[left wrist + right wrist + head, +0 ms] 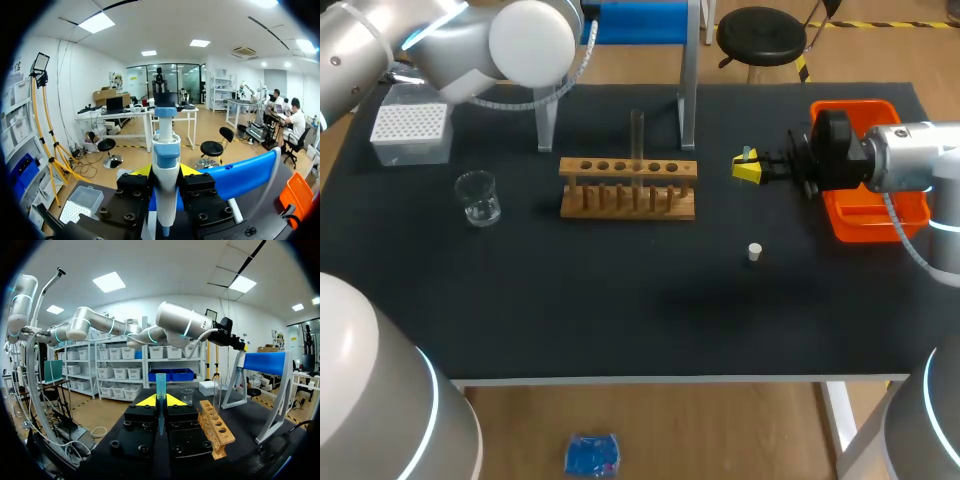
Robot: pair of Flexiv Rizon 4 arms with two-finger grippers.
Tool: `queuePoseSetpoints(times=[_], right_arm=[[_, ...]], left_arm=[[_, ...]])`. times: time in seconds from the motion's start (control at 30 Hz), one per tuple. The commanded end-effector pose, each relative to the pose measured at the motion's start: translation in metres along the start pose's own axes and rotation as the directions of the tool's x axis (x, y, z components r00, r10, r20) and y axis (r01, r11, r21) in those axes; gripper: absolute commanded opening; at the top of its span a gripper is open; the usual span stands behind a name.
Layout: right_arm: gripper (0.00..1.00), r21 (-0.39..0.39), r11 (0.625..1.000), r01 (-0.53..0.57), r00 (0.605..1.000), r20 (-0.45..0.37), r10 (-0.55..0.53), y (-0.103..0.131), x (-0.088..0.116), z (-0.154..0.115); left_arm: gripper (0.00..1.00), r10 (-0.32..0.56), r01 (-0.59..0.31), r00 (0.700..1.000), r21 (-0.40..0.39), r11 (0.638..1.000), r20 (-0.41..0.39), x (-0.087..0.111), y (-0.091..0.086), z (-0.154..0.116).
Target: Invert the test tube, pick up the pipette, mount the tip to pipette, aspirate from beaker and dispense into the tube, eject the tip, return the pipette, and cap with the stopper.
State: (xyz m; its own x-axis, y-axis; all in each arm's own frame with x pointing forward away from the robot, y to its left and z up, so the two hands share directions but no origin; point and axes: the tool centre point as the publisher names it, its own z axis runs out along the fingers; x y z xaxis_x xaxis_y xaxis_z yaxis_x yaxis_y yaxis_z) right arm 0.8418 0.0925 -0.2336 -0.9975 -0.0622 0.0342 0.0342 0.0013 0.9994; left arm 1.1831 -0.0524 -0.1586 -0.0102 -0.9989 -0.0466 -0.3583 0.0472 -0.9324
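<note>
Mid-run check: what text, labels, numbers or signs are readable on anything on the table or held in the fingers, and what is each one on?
No text can be read on anything here.
pipette: no readable print on the side that shows.
pipette tip: no markings show.
beaker: any graduation marks are too small to tell.
tip box, test tube rack, orange tray, stopper: no print shows.

Rack (628, 187) bare wood; beaker (478, 197) clear glass; tabletop (620, 310) matt black; tray (855, 222) glossy orange plastic.
</note>
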Motion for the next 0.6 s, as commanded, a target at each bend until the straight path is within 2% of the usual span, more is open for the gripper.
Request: queuePoseSetpoints(times=[0.03, 0.13, 0.3, 0.47, 0.53, 0.6], right_arm=[[0.00, 0.002, 1.000, 0.000, 1.000, 0.001, 0.000, 0.001, 0.001, 0.000], [0.00, 0.002, 1.000, 0.000, 1.000, 0.001, 0.000, 0.001, 0.001, 0.000], [0.00, 0.002, 1.000, 0.000, 1.000, 0.001, 0.000, 0.001, 0.001, 0.000], [0.00, 0.002, 1.000, 0.000, 1.000, 0.001, 0.000, 0.001, 0.001, 0.000], [0.00, 0.002, 1.000, 0.000, 1.000, 0.001, 0.000, 0.001, 0.001, 0.000], [0.00, 0.002, 1.000, 0.000, 1.000, 0.001, 0.000, 0.001, 0.001, 0.000]], left_arm=[[0.00, 0.005, -0.005, 1.000, -0.006, 1.000, 0.003, 0.001, -0.006, -0.002], [0.00, 0.025, -0.027, 0.999, -0.041, 0.999, -0.047, 0.002, -0.006, -0.002], [0.00, 0.078, -0.101, 0.973, -0.095, 0.990, -0.219, 0.000, -0.004, -0.008], [0.00, 0.089, -0.145, 0.910, -0.110, 0.983, -0.405, -0.010, -0.002, -0.024], [0.00, 0.078, -0.151, 0.868, -0.110, 0.982, -0.491, -0.013, -0.001, -0.030], [0.00, 0.089, -0.182, 0.835, -0.121, 0.976, -0.543, -0.016, 0.000, -0.035]])
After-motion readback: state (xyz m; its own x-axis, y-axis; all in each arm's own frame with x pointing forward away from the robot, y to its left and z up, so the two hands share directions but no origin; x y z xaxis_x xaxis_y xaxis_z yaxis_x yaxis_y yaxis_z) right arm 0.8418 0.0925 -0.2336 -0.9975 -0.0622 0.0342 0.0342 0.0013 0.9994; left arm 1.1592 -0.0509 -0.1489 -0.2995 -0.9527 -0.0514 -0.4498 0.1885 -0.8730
